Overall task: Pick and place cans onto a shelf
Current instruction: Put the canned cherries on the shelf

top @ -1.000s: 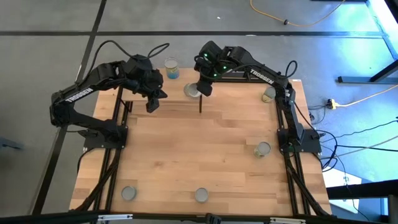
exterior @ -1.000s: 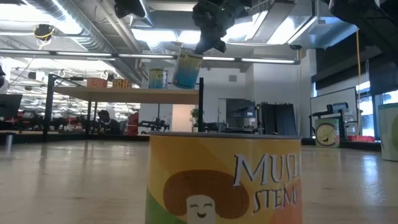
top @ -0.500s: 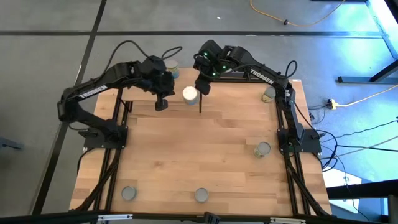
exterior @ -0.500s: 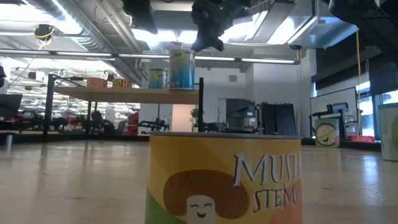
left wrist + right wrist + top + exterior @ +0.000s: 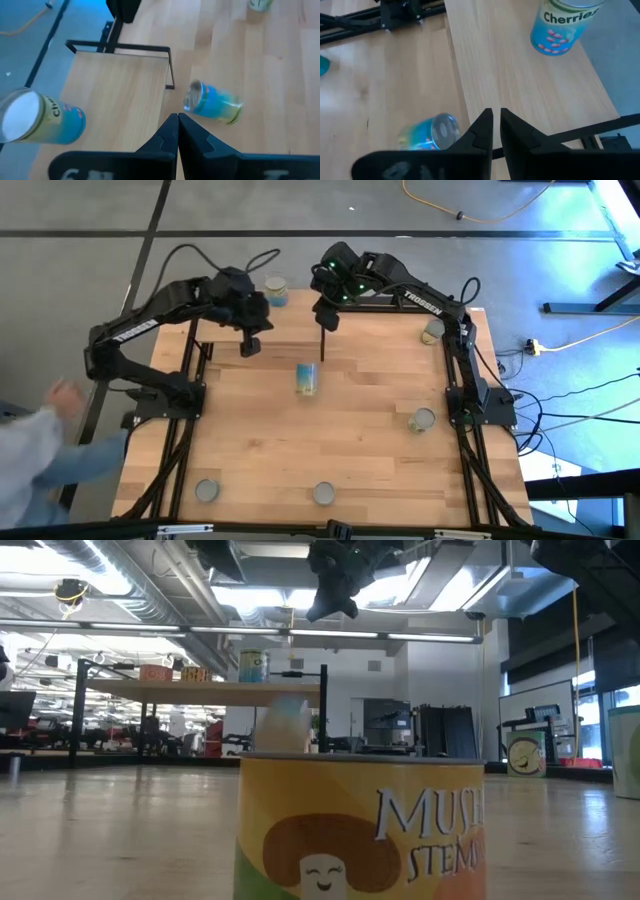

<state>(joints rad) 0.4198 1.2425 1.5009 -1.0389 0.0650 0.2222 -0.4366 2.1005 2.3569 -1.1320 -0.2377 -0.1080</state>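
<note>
Above desk (image 5: 300, 440) beside shelf (image 5: 120, 95), blue can (image 5: 307, 379) is tipped in mid-air; left tool (image 5: 249, 345) and right tool (image 5: 328, 321) both closed, empty, above shelf.

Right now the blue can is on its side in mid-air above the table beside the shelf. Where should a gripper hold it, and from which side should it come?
Grip the blue can across its curved label, about midway along its length, coming straight down from above. It is on its side in mid-air above the table, so both round ends face sideways and give no grip, while the curved sides are free. It may roll, so the fingers should straddle it first.
</note>
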